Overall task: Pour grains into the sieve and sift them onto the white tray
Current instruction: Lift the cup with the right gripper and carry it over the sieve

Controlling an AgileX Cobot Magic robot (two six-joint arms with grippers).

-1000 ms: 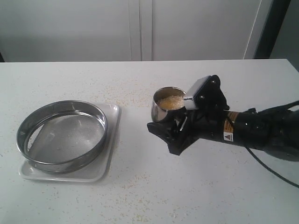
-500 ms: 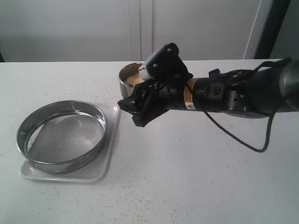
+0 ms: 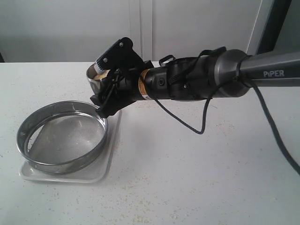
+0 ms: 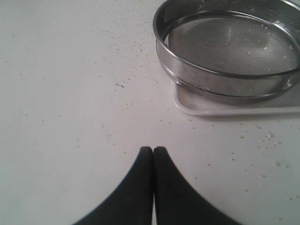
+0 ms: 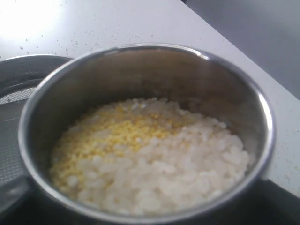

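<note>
Holding steel cup of grains clamped in our right gripper — one o'clock of sieve, which sits on white tray; left gripper closed, empty.

Matte black right arm, its grey rear tube lettered "PiPER" in white. An orange-and-white label rings the wrist just behind the right gripper. Behind the label, a thin black cable droops below. The left gripper has smooth black tapering fingers.
</note>
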